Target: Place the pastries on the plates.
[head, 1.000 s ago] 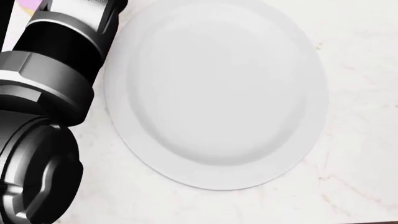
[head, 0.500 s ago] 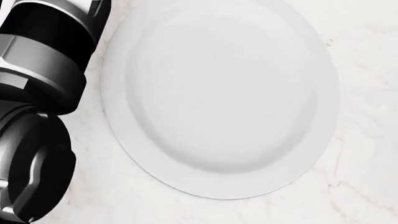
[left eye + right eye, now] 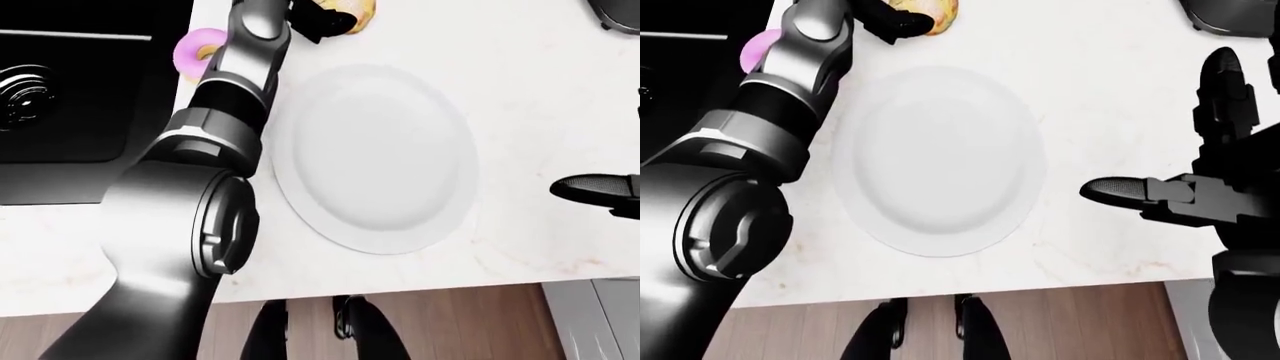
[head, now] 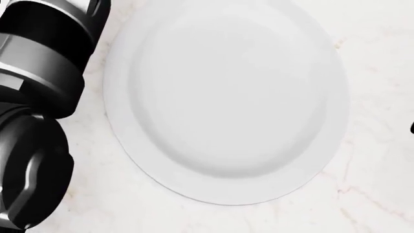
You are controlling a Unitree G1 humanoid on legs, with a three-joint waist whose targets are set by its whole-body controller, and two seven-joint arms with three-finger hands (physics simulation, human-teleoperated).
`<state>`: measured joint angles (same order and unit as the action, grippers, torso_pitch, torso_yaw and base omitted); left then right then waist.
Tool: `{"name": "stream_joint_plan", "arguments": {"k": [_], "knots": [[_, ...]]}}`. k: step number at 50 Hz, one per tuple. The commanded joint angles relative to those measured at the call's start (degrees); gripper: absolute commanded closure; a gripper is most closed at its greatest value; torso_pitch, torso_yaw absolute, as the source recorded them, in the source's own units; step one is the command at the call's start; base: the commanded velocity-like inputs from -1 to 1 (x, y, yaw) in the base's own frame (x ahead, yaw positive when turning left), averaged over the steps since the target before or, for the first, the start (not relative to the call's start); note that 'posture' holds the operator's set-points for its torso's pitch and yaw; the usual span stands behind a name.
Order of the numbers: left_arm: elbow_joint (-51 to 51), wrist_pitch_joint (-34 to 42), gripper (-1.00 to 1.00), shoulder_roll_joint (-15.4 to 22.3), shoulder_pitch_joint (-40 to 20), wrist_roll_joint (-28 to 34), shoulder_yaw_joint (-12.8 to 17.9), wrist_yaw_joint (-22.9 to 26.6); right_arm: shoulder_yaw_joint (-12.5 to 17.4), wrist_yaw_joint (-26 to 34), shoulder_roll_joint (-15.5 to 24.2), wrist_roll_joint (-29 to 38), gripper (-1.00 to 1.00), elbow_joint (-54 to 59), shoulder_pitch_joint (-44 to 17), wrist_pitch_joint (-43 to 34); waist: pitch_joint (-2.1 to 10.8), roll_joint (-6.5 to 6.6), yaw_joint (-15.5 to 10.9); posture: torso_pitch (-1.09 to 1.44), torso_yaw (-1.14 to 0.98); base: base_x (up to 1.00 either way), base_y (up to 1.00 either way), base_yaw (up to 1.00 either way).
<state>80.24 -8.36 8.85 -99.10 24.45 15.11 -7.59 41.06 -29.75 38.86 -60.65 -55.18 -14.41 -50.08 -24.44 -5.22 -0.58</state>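
A white plate point(image 3: 375, 157) lies bare on the pale marble counter point(image 3: 520, 75) and fills most of the head view. My left arm point(image 3: 225, 127) stretches up along the plate's left side. My left hand point(image 3: 318, 21) rests against a yellowish pastry point(image 3: 357, 10) at the top edge, beyond the plate; the picture's edge cuts off the grip. A pink-iced donut point(image 3: 198, 51) lies left of that arm, near the sink. My right hand point(image 3: 1185, 161) hovers open to the right of the plate, fingers point(image 3: 1220, 82) spread, nothing in it.
A black sink point(image 3: 70, 90) takes up the left-eye view's top left. A dark round object point(image 3: 1230, 13) sits at the counter's top right. The counter's near edge point(image 3: 970, 289) runs along the bottom, with wooden floor and my feet point(image 3: 320, 330) below.
In the head view my left arm has slid left and upward, and the plate looks slightly larger. A dark tip of the right hand now shows at the right edge.
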Motion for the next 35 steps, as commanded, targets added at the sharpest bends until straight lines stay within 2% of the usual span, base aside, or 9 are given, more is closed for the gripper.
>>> {"name": "stream_joint_plan", "arguments": {"k": [1, 15, 27, 35], "knots": [[-2.0, -0.9, 1.0, 0.6, -2.3, 0.2, -0.1, -0.3, 1.5, -0.1, 0.9, 0.5, -1.0, -1.0, -0.5, 1.6, 3.04, -0.28, -0.2, 0.57, 0.0, 0.0, 0.0, 0.0], [-2.1, -1.7, 1.0, 1.3, -3.4, -0.1, -0.5, -0.2, 1.2, 0.4, 0.1, 1.4, -1.0, -1.3, -0.2, 1.6, 5.83, -0.27, -0.4, 0.43, 0.0, 0.0, 0.0, 0.0], [-2.5, -1.3, 1.0, 2.2, -4.3, -3.0, -0.6, 4.3, 1.6, 0.8, -0.3, 1.4, -1.0, -1.4, -0.1, 1.6, 10.01, -0.07, -0.9, 0.31, 0.0, 0.0, 0.0, 0.0], [-2.9, -1.6, 1.0, 2.6, -4.2, -4.5, -1.9, 6.7, 0.1, 0.5, -0.6, 1.8, -1.0, -1.7, -0.4, 1.8, 13.18, -0.03, -1.2, 0.23, 0.0, 0.0, 0.0, 0.0]]}}
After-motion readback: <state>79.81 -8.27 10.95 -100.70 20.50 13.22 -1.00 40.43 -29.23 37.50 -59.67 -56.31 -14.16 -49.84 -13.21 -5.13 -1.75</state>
